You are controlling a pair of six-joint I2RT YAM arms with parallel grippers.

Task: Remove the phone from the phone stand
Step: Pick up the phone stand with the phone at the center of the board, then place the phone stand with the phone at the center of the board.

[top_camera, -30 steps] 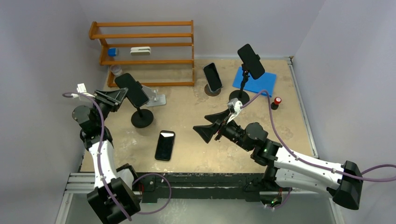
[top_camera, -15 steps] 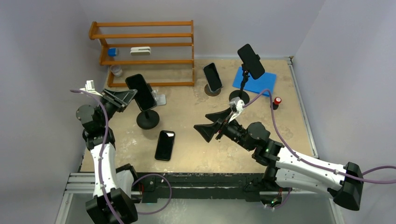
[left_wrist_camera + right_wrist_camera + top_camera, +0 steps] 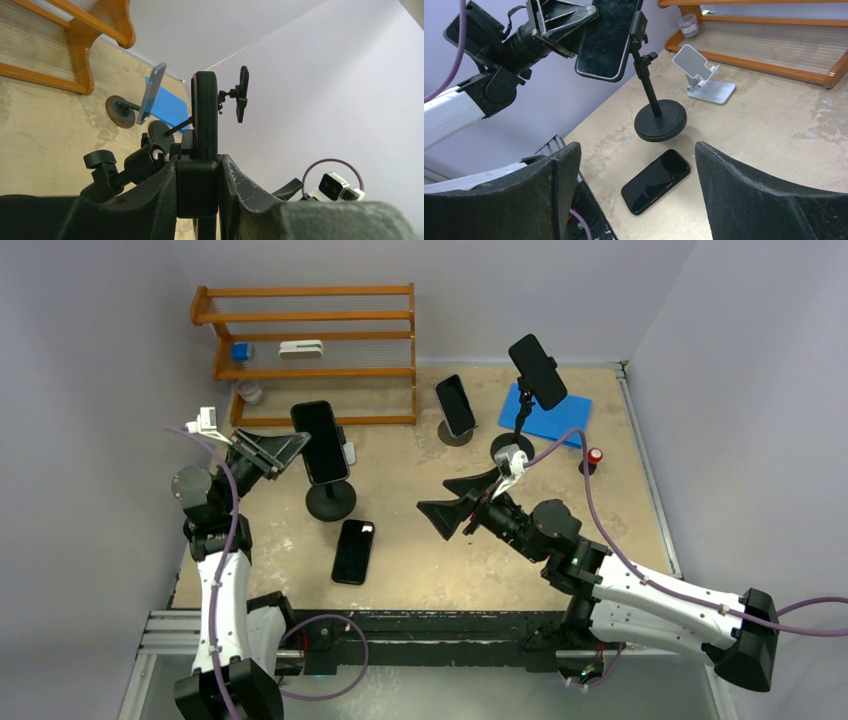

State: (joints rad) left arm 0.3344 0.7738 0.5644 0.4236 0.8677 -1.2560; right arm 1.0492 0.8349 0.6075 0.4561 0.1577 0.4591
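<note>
Our left gripper (image 3: pixel 288 447) is clamped on the left edge of the phone (image 3: pixel 322 443). The phone stands upright in the clip of the black phone stand (image 3: pixel 331 502), in the left third of the table (image 3: pixel 600 520). From the left wrist, we see the phone edge-on, pinched between both fingers (image 3: pixel 245 195). Our right gripper (image 3: pixel 448 502) hangs spread wide and empty over mid-table, pointing toward the stand and well apart from it, with a stretch of sandy tabletop between them. A spare handset (image 3: pixel 353 551) lies flat just in front of the stand's round base. A silver stand (image 3: pixel 704 80) sits just behind the base, in front of the wooden rack (image 3: pixel 310 330) along the far edge.
</note>
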